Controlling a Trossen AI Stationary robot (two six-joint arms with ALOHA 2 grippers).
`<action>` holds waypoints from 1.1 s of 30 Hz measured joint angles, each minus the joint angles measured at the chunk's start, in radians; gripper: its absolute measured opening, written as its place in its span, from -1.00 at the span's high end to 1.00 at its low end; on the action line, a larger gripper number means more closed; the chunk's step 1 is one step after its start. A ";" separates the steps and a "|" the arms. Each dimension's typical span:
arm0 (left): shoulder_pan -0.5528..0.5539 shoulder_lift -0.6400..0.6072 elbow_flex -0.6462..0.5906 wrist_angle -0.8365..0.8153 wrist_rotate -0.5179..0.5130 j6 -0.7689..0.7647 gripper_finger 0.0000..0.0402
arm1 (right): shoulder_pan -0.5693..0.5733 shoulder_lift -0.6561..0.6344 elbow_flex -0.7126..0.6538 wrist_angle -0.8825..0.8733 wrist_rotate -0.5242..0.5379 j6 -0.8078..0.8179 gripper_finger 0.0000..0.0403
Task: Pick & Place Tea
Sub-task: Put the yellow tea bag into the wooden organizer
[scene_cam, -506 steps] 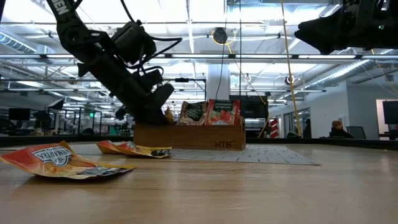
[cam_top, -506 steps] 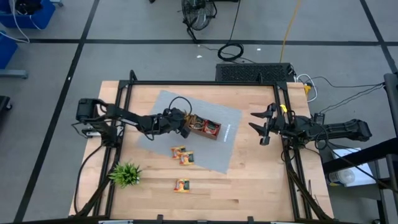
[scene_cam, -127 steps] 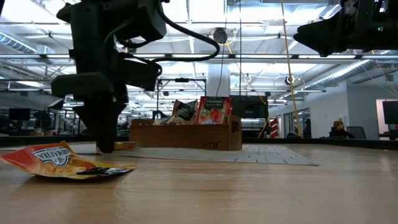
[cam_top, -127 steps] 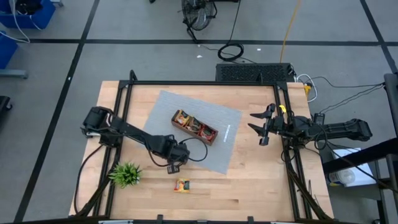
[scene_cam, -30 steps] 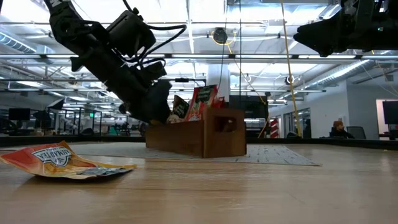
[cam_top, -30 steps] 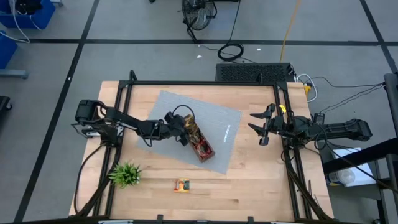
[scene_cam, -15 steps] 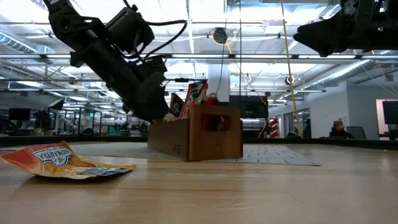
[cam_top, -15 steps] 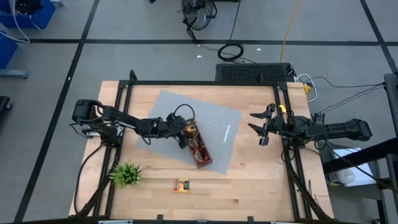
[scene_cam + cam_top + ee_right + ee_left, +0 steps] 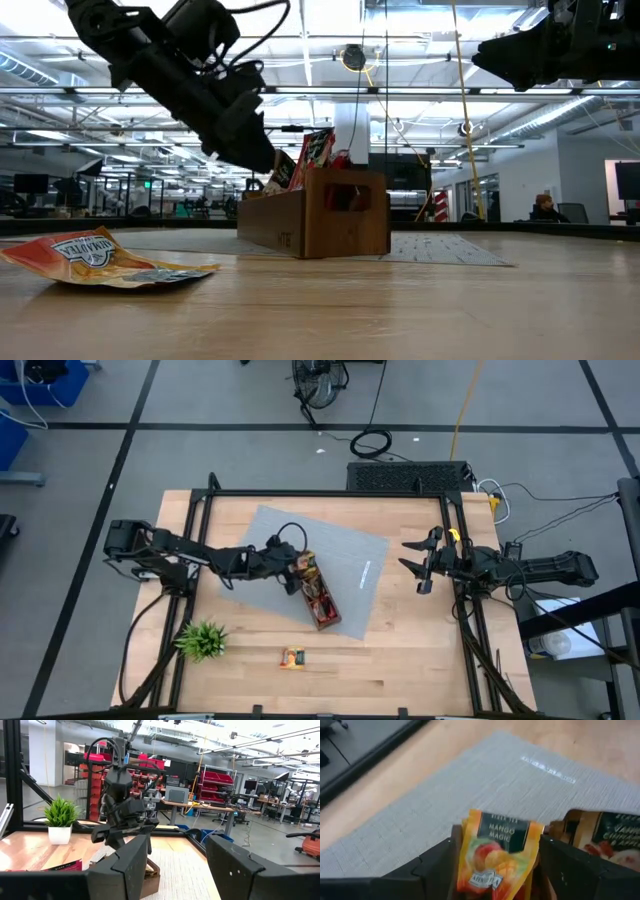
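The brown wooden tray [image 9: 322, 602] stands slantwise on the grey mat [image 9: 340, 540] and holds several upright tea sachets [image 9: 318, 150]. My left gripper [image 9: 297, 567] hangs open just above the tray's far end [image 9: 262, 160]. Its fingers stand on either side of an orange-yellow mango sachet [image 9: 497, 855] whose lower part is out of the picture. One more orange sachet [image 9: 291, 657] lies flat on the bare wood near the front edge [image 9: 95, 260]. My right gripper [image 9: 418, 567] waits open and empty at the table's right side. My left gripper has one finger [image 9: 437, 865] at each side edge of the mango sachet, coming slanting down from the table's left. I cannot tell whether the fingers touch it.
A small green plant [image 9: 202, 640] in a white pot stands near the front left corner. The black frame rails [image 9: 300, 493] run round the table. Bare wood lies between the mat and the front edge.
The tray has turned on the mat. Its near end has swung toward the near edge, and its short end now faces the low camera. My left gripper has then gone up a little from the tray's far end.
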 joint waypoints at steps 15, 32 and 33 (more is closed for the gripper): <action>0.045 -0.028 0.001 -0.251 0.019 0.013 0.12 | 0.000 0.000 0.000 0.000 0.000 0.000 0.08; 0.053 -0.021 0.021 -0.157 0.062 0.035 0.72 | 0.000 0.000 0.000 0.000 0.000 0.000 0.08; 0.053 -0.021 0.030 -0.165 0.063 0.036 0.69 | 0.000 0.000 0.000 0.000 0.000 0.000 0.08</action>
